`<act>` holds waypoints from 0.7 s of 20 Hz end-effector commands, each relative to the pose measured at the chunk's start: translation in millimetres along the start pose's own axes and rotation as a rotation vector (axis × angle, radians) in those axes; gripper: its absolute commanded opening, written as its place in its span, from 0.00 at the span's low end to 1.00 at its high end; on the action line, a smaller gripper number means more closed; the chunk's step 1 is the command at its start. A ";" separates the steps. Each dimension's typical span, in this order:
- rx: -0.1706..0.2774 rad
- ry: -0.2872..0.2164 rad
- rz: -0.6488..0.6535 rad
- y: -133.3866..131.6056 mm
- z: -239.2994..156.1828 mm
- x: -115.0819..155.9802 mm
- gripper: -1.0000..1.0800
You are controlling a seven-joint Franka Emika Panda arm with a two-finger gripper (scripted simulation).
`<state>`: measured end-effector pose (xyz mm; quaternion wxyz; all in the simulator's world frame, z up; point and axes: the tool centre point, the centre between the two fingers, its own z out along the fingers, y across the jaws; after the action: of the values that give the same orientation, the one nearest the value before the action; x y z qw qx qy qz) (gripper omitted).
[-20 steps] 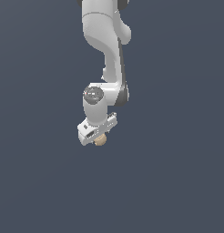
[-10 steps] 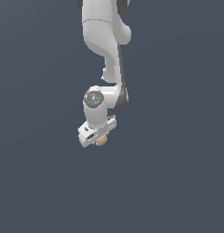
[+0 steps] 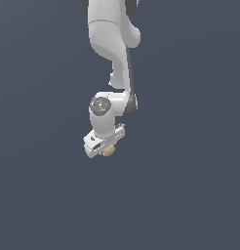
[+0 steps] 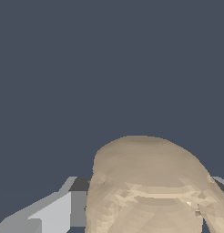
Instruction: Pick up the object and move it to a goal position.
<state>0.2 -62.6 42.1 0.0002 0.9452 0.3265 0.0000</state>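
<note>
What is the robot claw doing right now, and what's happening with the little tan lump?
gripper: pointing down, shut on the tan lump.
tan lump: held between the fingers, peeking out under the gripper; fills much of the wrist view.
finger: pressed close beside the lump.

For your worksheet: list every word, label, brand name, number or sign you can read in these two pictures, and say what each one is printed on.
None: no readable text in either view.
White robot arm and its white gripper: plain, no lettering or logo.
Small tan roundish lump between the grey fingers: mottled surface only, no marks.
Dark blue-grey background: blank.
</note>
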 end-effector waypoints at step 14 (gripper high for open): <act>0.000 0.000 -0.001 -0.9 -92.5 10.8 0.00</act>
<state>6.8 -56.5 119.3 0.0001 0.9451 0.3269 -0.0002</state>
